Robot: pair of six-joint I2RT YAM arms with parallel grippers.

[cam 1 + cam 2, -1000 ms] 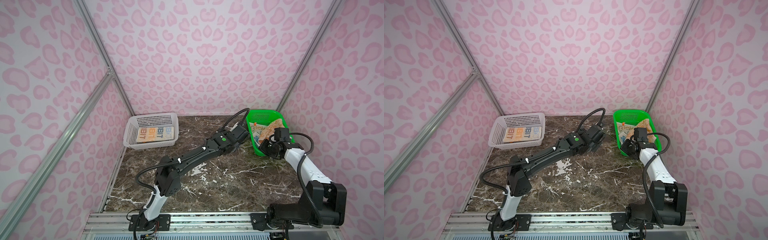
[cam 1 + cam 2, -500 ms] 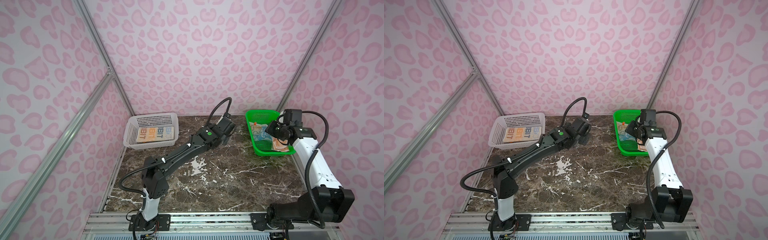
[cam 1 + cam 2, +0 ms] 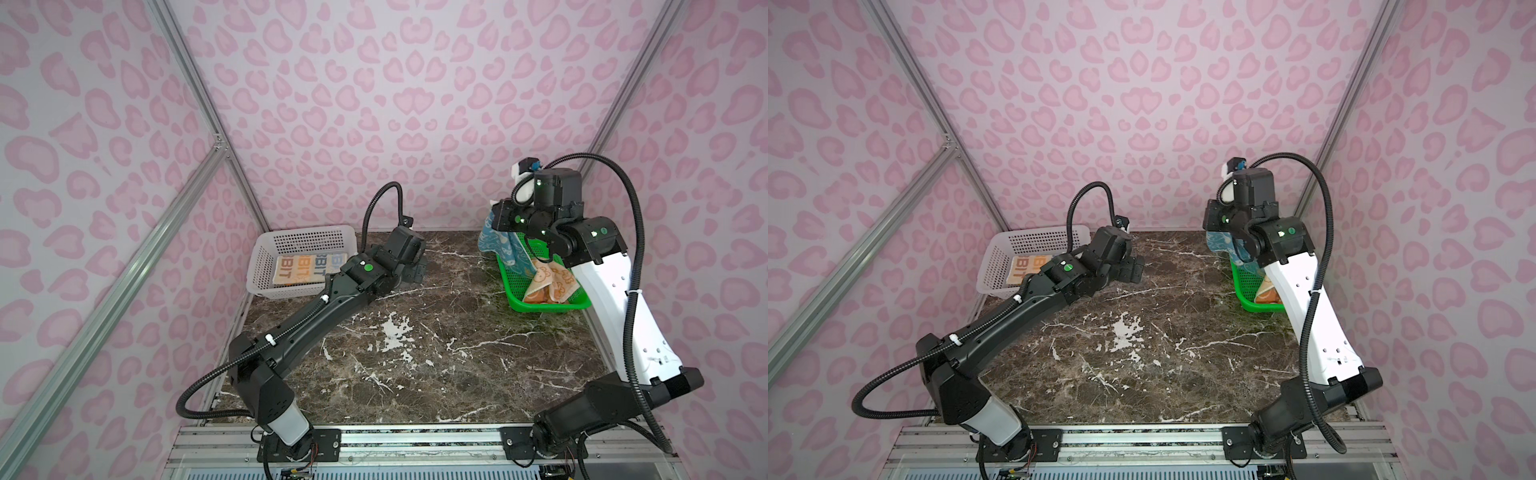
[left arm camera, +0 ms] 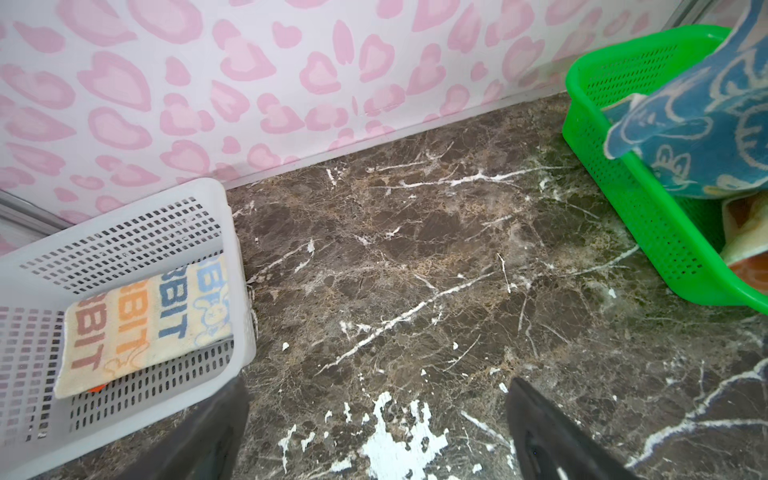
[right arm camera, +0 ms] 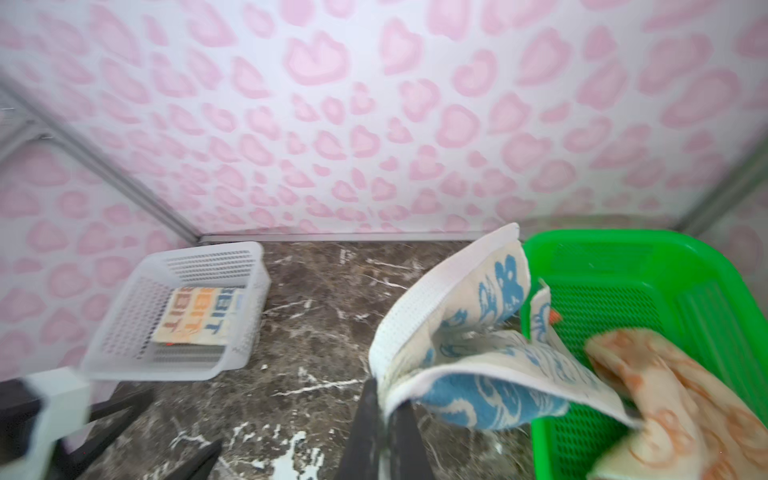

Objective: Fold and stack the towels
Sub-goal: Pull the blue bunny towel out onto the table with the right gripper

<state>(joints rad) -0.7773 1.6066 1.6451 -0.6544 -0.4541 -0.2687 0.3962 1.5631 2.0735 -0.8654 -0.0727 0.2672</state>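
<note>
Right arm raised high over green basket (image 3: 540, 307), elbow bent; right gripper (image 5: 385, 409) clamped on edge of teal towel (image 3: 494, 249), towel hanging over basket rim. Left arm stretched well above table (image 3: 415, 365), left gripper (image 4: 376, 380) wide open, empty. Cream towel (image 3: 307, 268) folded in white basket (image 3: 259, 266), letters "BBIT" readable. Orange towel (image 3: 548, 282) in green basket. One second ago right arm was low at basket, left gripper beside it.

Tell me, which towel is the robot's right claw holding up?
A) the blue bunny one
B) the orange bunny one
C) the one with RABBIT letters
A: the right gripper is shut on an edge of the blue bunny towel, which hangs from it at the green basket.
</note>
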